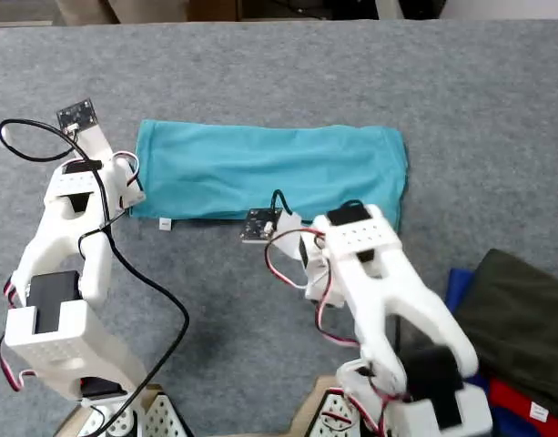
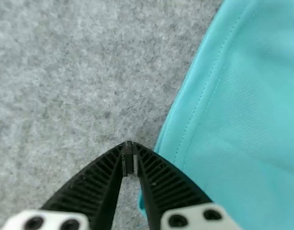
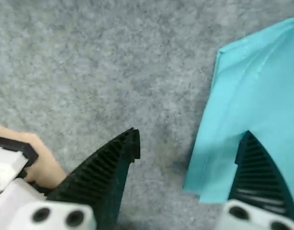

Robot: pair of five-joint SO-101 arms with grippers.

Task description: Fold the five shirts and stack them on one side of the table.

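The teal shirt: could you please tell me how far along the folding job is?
Done: a pile of folded garments, dark olive over red and blue, sits at the grey felt table's edge. In hand: the teal cloth shirt lies as a long band; the right gripper, jaws open, straddles one corner, and the left gripper, jaws shut, sits beside another edge. Left: fold it shorter and stack it.

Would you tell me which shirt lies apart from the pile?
The teal shirt, a long folded strip alone mid-table; the dark olive shirt, red shirt and blue shirt are piled together at the edge.
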